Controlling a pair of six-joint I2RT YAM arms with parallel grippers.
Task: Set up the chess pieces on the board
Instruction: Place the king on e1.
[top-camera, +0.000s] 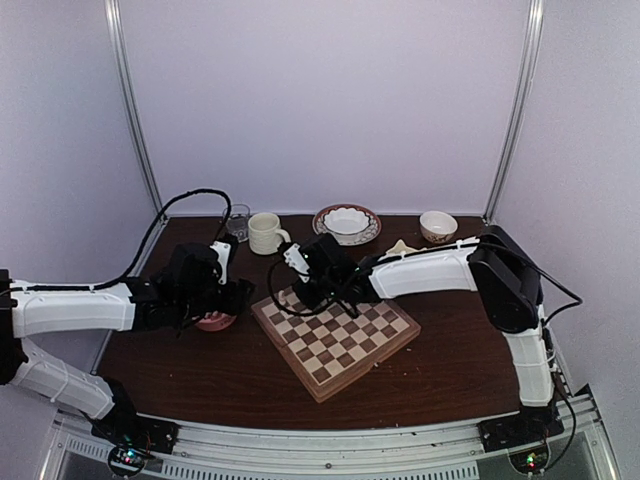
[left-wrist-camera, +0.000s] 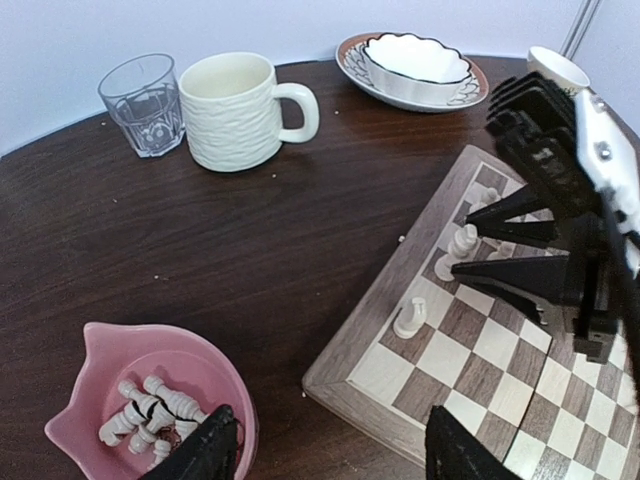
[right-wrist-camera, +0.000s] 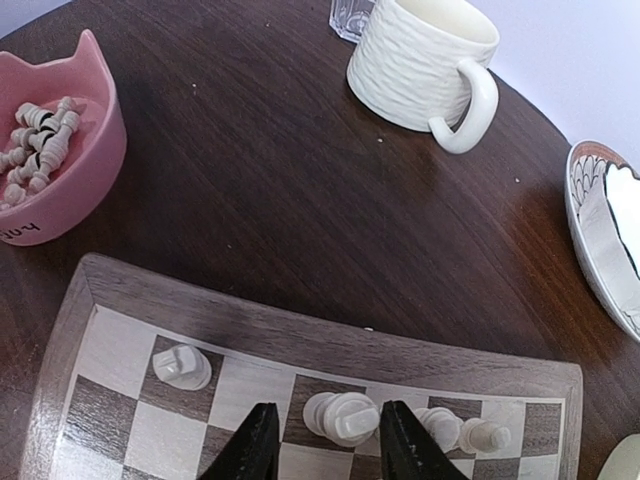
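Right now your right end effector (right-wrist-camera: 326, 412) is hovering low over the far row of the board (right-wrist-camera: 330, 338). Its jaws are standing partly apart and straddling one upright chess piece (right-wrist-camera: 342, 416). A sliver of square is showing between that piece and the left-hand finger, so nothing is looking gripped, though you cannot tell whether the other finger is touching. Three more pieces (right-wrist-camera: 182, 366) are standing in that row, one left of the jaws and two just right. The remaining chess pieces (left-wrist-camera: 150, 408) are lying on their sides in a pink bowl (left-wrist-camera: 110, 345) on the tabletop (left-wrist-camera: 250, 250), off the board's corner. The coming move, I judge, is turning on that bowl. Your left end effector (left-wrist-camera: 328, 430) is hanging partly open and empty, its left finger over the bowl's near rim, whereas from the right end effector the bowl is sitting well off to the far left, so the left arm is nearer. Those pieces are lying jumbled, their long axes mostly running close to the line between the fingers, so you are probably needing a wrist turn before closing.
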